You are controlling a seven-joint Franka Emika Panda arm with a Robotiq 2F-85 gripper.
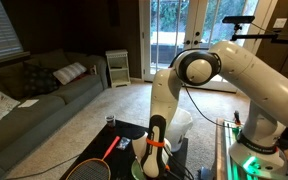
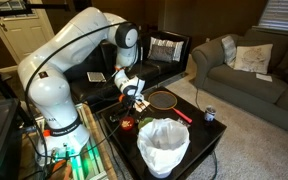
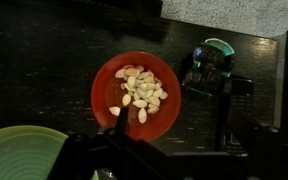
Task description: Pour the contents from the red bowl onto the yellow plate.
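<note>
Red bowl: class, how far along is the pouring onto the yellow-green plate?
Done: nothing poured; the pale pieces lie in the red bowl, and the visible part of the yellow-green plate is bare. In hand: the gripper hangs above the bowl, not gripping it. Left: grasp, lift, tip over the plate.

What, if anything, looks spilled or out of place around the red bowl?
Nothing looks spilled. In the wrist view the red bowl sits upright on the dark table, its pale pieces all inside. None lie on the visible part of the yellow-green plate.
</note>
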